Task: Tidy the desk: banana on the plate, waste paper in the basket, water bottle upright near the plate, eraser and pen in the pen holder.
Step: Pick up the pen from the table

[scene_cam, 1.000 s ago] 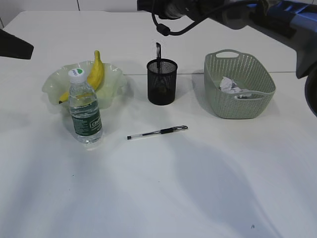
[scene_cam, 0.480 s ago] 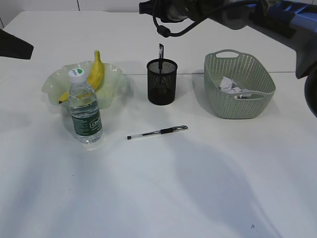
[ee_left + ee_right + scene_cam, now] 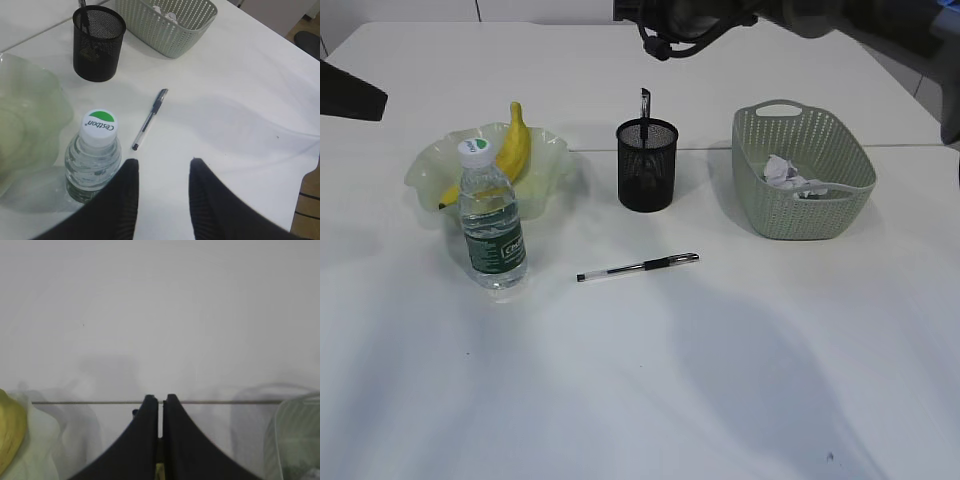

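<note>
A banana (image 3: 513,148) lies in the pale green plate (image 3: 425,170). A clear water bottle (image 3: 491,222) stands upright in front of the plate; it also shows in the left wrist view (image 3: 95,155). The black mesh pen holder (image 3: 647,165) has a pen (image 3: 643,103) sticking out of it. Another pen (image 3: 638,267) lies flat on the table and shows in the left wrist view (image 3: 150,118). Crumpled waste paper (image 3: 788,175) lies in the green basket (image 3: 840,215). My left gripper (image 3: 162,167) is open and empty, above the table beside the bottle. My right gripper (image 3: 160,399) is shut, high above the holder.
The right arm (image 3: 690,15) crosses the top edge of the exterior view. Part of the left arm (image 3: 350,95) shows at the left edge. A seam (image 3: 75,402) runs across the white table behind the plate, holder and basket.
The right arm has moved a little sideways. The pen in the holder went from leaning to more upright. Nothing else has moved.
</note>
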Motion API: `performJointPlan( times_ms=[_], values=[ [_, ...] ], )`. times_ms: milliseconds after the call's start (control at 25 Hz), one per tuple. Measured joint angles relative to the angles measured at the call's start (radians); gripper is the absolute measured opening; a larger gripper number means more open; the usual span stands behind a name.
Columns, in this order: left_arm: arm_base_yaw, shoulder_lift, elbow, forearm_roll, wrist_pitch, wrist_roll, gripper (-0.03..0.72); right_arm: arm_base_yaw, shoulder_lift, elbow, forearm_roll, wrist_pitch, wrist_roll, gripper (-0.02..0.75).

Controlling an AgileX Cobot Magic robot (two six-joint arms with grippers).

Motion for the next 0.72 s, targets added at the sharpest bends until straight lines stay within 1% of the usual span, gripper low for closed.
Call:
performJointPlan(
  times_ms=[160,400,600,720],
  values=[
    [0.000,0.000,0.000,0.002,0.000,0.000,0.233,0.000,-0.002,0.000,0.088,0.097,0.000,0.019],
    [0.000,0.000,0.000,0.001,0.000,0.000,0.233,0.000,-0.002,0.000,0.181,0.252,0.000,0.019],
    [0.000,0.000,0.000,0.001,0.000,0.000,0.233,0.000,-0.002,0.000,0.300,0.407,-0.001,0.019],
    [0.000,0.000,0.000,0.001,0.000,0.000,0.233,0.000,-0.002,0.000,0.363,0.500,-0.043,0.019]
  ],
)
